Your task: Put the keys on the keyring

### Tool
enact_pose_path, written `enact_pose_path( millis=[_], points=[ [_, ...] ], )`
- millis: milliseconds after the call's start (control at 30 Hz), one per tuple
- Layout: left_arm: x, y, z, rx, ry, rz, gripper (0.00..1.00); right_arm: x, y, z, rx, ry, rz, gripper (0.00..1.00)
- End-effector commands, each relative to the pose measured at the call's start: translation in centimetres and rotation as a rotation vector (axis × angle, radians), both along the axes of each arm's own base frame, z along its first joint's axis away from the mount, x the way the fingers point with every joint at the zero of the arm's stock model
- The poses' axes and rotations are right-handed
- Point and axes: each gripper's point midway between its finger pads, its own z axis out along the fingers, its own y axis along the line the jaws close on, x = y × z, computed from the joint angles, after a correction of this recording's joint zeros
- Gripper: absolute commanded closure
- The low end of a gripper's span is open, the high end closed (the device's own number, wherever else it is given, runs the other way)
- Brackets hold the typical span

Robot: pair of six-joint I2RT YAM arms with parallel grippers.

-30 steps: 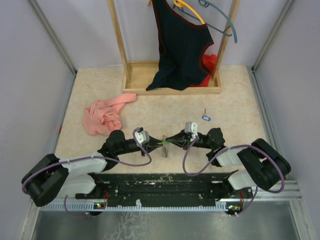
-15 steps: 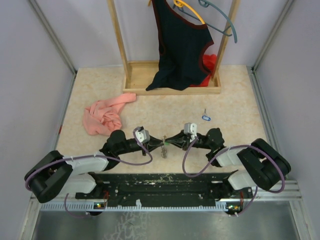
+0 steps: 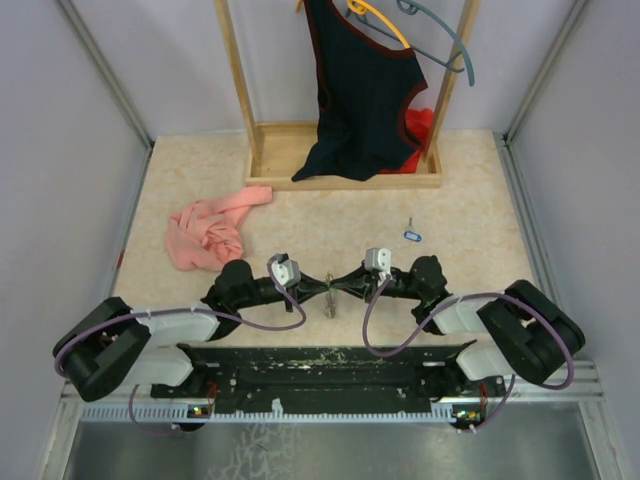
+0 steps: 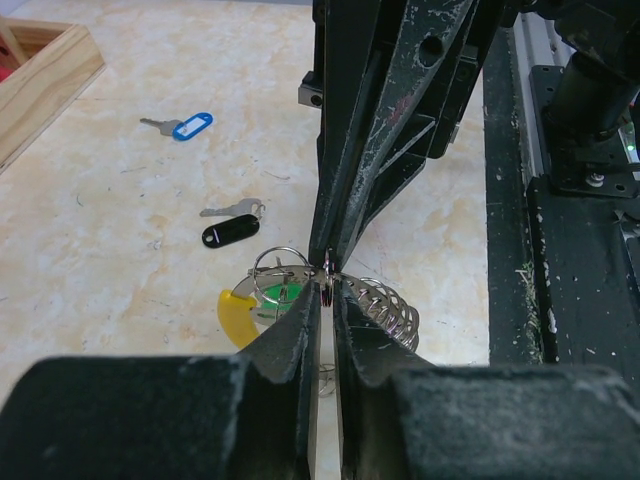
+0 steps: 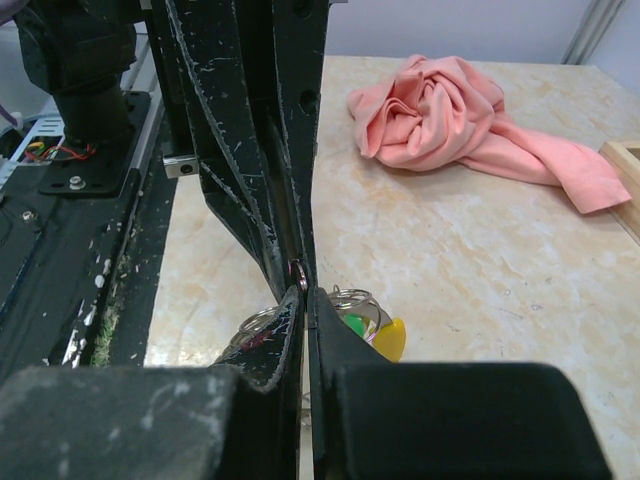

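**Top view.** Both arms reach in low from either side. The left gripper (image 3: 322,288) and right gripper (image 3: 339,285) meet tip to tip above the table (image 3: 470,200), just ahead of the bases. The keyring (image 3: 329,302) sits directly under that meeting point. The blue key (image 3: 411,235) lies well apart, further back on the right, off the ring. The pink cloth (image 3: 208,232) and the wooden rack (image 3: 262,150) play no part here.

**Left wrist view.** The left jaws stand almost together, with a thin slit between them. The ring wire sits right at their tips; I cannot tell whether they bite it or only bracket it. The right gripper's fingers come in from the opposite side to the same spot. Below hang wire loops, the yellow piece (image 4: 238,315) and a green key head (image 4: 275,300). I cannot tell whether the green one is threaded on. The black key (image 4: 228,233) lies loose on the table just beyond.

**Right wrist view.** The right jaws are fully closed, pinching a bit of ring wire at the tips, and the bunch hangs beneath.

Judgement: the right gripper anchors the ring while the left takes a second hold beside it, probably to spread the coil for a key. Two keys are loose, so much remains to do.
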Motion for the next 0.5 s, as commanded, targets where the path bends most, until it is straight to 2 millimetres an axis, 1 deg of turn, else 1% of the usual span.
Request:
enact_pose_path(
  millis=[0,67,133,233,367,467],
  points=[
    [-0.09,-0.33,0.89,-0.028,-0.015,-0.022,0.85,-0.13,0.35,1.47,0.032,-0.043,0.009,1.0],
    [-0.03,-0.2,0.79,-0.026,-0.016,-0.014,0.86,-0.17,0.33,1.51,0.036,-0.037,0.008,1.0],
    [0.0,-0.15,0.79,-0.025,-0.019,-0.011,0.88,-0.24,0.29,1.5,0.039,-0.035,0.008,1.0],
    [-0.06,-0.27,1.04,-0.03,-0.025,-0.02,0.99,-0.27,0.27,1.45,0.037,-0.031,0.008,1.0],
    [-0.04,-0.32,1.03,-0.02,-0.029,-0.025,0.99,-0.23,0.14,1.39,0.035,-0.018,-0.004,1.0],
    [0.34,-0.09,0.9,0.012,-0.037,-0.004,0.99,0.32,-0.15,1.31,0.025,0.028,-0.054,1.0]
  ],
)
